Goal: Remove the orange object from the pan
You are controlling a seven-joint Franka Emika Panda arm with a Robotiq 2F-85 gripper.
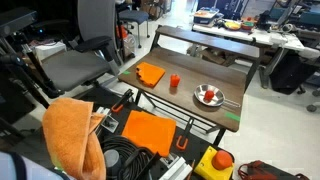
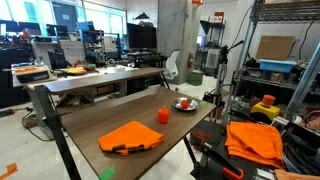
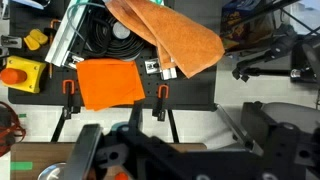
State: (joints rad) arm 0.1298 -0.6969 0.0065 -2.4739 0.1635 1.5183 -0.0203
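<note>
The pan [image 1: 208,95] is a small shiny silver dish on the wooden table, and it also shows in an exterior view [image 2: 185,103]. The orange object [image 1: 208,97] is a small red-orange lump lying in it [image 2: 184,102]. My gripper [image 3: 175,152] shows only in the wrist view, as dark blurred parts along the bottom edge. Its jaws look spread apart with nothing between them. It hangs above the floor and equipment beside the table, far from the pan. The wrist view shows only the pan's rim, at the lower-left edge.
A small orange-red cup [image 1: 174,82] and a flat folded orange cloth [image 1: 150,73] lie on the table near the pan. Off the table are a draped orange cloth [image 3: 170,35], a flat orange sheet [image 3: 108,83], black cables and a yellow box with a red button [image 3: 22,73].
</note>
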